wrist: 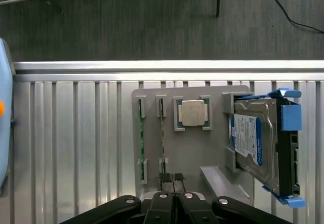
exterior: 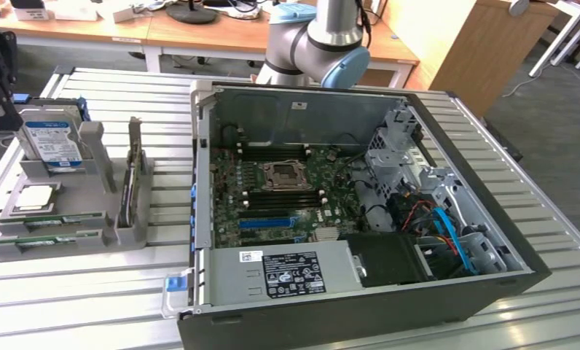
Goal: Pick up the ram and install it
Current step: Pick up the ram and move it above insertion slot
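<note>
Wrist view has my gripper [wrist: 172,179] clenched tight, fingertips pressed together with nothing between them, hovering over the near end of the grey holder tray [wrist: 202,153]. Just ahead of the tips the ram [wrist: 162,133] stands on its thin edge in end brackets, and a second stick [wrist: 142,138] lies parallel just beside it. I judge a good pick needs the jaws spread first and centred across that one stick between its brackets, then a straight lift, because the neighbour leaves only a slim gap for one finger. Farther out, by the sticks' far ends, sits the processor [wrist: 192,114]. Off to the side the hard drive [wrist: 253,143] stands tall, one of the tall things to swing clear of. Beyond the tray's far edge the slatted table [wrist: 76,148] runs on to its rim, then floor [wrist: 152,21], which looks like open room.
</note>
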### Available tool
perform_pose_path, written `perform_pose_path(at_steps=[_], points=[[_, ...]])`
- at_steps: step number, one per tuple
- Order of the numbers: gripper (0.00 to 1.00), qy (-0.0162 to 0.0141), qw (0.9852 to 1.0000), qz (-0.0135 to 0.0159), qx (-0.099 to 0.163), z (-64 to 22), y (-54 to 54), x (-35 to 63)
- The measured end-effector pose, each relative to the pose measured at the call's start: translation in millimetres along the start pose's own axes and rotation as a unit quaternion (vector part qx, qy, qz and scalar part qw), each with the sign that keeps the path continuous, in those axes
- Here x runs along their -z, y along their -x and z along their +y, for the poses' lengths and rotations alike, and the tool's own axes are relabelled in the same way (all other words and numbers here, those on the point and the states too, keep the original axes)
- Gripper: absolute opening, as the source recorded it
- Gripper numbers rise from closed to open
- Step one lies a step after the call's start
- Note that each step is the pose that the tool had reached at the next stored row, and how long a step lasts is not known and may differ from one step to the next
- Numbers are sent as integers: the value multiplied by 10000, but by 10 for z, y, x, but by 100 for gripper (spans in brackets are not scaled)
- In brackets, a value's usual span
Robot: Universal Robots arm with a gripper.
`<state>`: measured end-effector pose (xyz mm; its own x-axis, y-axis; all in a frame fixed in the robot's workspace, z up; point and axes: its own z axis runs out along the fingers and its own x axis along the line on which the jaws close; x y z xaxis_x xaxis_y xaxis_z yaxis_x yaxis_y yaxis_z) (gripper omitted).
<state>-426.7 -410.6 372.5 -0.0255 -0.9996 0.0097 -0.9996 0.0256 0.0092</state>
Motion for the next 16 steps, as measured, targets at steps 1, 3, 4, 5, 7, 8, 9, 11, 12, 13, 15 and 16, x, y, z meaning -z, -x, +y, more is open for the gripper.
perform_pose_path(at_steps=[1, 3, 4, 5, 7, 8, 9, 11, 12, 13, 15, 16], points=[[11, 1, 10000, -55, 1, -1, 0, 0], [11, 2, 9998, -183, 2, -1, 0, 0], [11, 3, 9998, -210, 2, -1, 0, 0], [11, 2, 9998, -210, 2, -1, 0, 0], [11, 2, 9998, -210, 2, -1, 0, 0], [11, 2, 9998, -211, 2, -2, 0, 0], [11, 2, 9998, -211, 3, -2, 0, 0], [11, 3, 9998, -214, 2, -1, 0, 0], [11, 4, 9997, -237, 4, -2, -2, 0], [11, 5, 9996, -275, 5, -2, -2, -1], [11, 11, 9995, -308, 4, -1, 0, 1], [11, 10, 9995, -313, 4, -1, 1, 0]])
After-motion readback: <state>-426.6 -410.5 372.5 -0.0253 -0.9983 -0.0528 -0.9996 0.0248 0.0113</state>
